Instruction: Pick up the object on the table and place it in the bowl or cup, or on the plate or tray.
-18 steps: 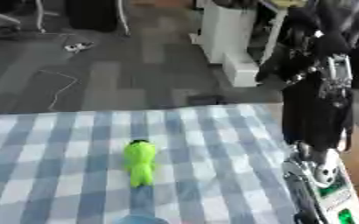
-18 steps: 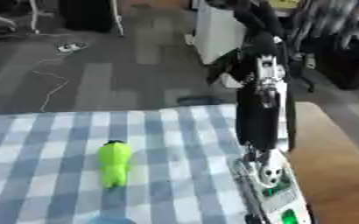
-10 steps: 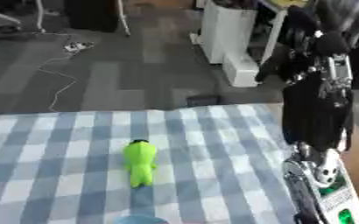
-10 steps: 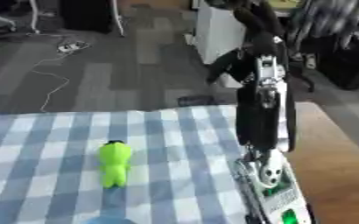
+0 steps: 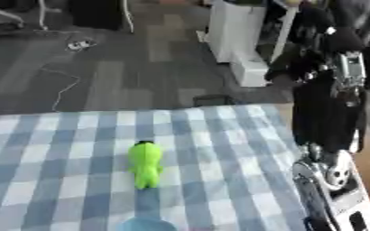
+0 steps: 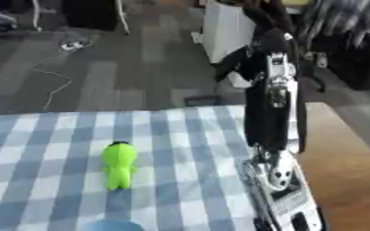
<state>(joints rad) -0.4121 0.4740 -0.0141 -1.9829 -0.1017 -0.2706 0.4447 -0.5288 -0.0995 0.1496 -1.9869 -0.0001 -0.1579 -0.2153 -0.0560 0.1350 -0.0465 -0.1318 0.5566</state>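
A bright green toy (image 5: 145,163) lies on the checked worktop (image 5: 54,149), long axis running near to far, untouched. The right hand (image 6: 255,54) hangs raised beyond the far right edge, well apart; finger state cannot be told. A blue rim (image 5: 145,224) sits just nearer.

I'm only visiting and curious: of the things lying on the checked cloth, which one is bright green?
The green toy near the middle of the checked cloth. The only other thing, a pale blue rounded rim at the near edge, is blue and mostly cut off.
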